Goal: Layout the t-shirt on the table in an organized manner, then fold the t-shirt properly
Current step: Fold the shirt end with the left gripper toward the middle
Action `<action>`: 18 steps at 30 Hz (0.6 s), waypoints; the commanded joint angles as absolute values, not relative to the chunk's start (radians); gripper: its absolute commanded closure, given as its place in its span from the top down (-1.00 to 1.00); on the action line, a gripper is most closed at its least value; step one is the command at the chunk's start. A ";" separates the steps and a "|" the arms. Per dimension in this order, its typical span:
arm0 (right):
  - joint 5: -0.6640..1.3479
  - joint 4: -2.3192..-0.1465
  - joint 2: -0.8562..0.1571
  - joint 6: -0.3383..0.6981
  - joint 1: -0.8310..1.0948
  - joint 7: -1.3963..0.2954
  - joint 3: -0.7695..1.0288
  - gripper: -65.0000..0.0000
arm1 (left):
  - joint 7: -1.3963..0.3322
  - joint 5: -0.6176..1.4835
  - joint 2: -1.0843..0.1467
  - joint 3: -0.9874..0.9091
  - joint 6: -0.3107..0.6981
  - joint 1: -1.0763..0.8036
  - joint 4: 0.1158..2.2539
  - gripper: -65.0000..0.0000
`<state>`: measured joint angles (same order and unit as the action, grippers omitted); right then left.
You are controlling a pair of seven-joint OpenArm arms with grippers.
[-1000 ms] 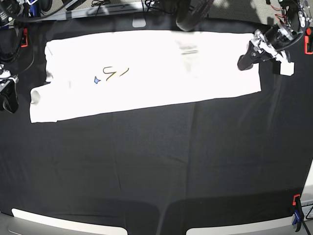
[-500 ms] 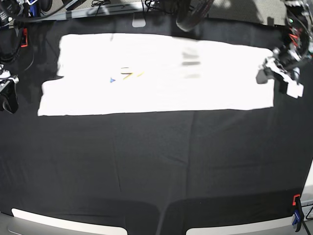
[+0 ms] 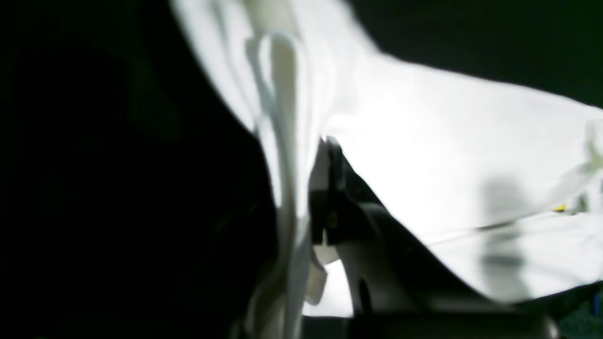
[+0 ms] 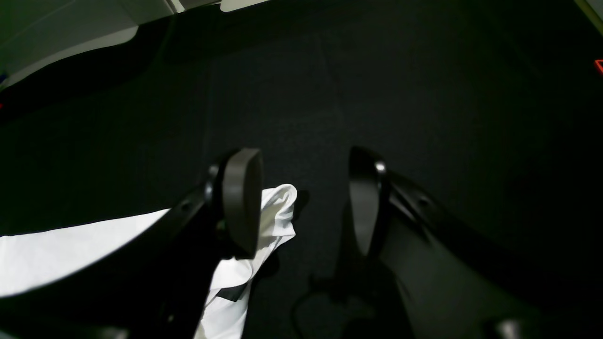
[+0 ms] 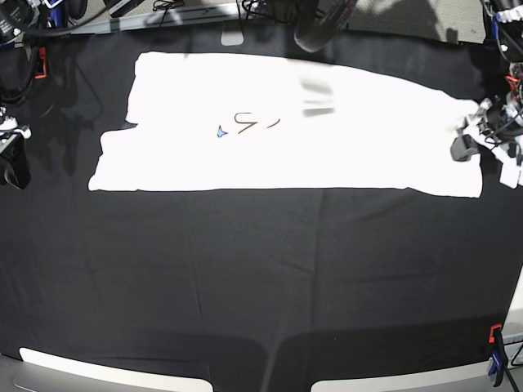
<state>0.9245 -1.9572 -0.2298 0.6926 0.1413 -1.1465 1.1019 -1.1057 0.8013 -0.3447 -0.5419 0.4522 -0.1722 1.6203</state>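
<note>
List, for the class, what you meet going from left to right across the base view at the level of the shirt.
Right gripper → bare strip of the table → t-shirt, its small print left of centre → left gripper shut on the shirt's right edge.

t-shirt [image 5: 327, 139]: soft white cloth, matt, lightly creased
table [image 5: 261, 278]: covered in matt black cloth
right gripper [image 4: 304, 202] pads: smooth dark plastic
</note>
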 commanded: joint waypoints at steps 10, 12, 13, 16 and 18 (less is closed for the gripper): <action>0.954 -1.975 -0.247 0.698 0.133 -1.119 1.106 -0.11 | -1.219 0.820 -0.072 -0.525 0.456 -0.170 1.813 -1.00; 0.954 -1.975 -0.247 0.698 0.133 -1.119 1.106 -0.11 | -1.211 0.820 -0.033 -0.481 0.456 -0.183 1.813 -1.00; 0.954 -1.975 -0.247 0.698 0.133 -1.119 1.106 -0.11 | -1.203 0.820 -0.016 -0.451 0.457 -0.191 1.813 -1.00; 0.953 -1.975 -0.247 0.698 0.133 -1.119 1.106 -0.11 | -1.187 0.811 0.012 -0.354 0.476 -0.200 1.813 -1.00; 0.953 -1.975 -0.247 0.698 0.133 -1.119 1.106 -0.11 | -1.163 0.812 0.014 -0.298 0.479 -0.199 1.813 -1.00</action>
<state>0.9245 -1.9572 -0.2295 0.6926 0.1413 -1.1465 1.1019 -1.1778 0.7891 0.0189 -0.2916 0.4736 -0.2062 1.7947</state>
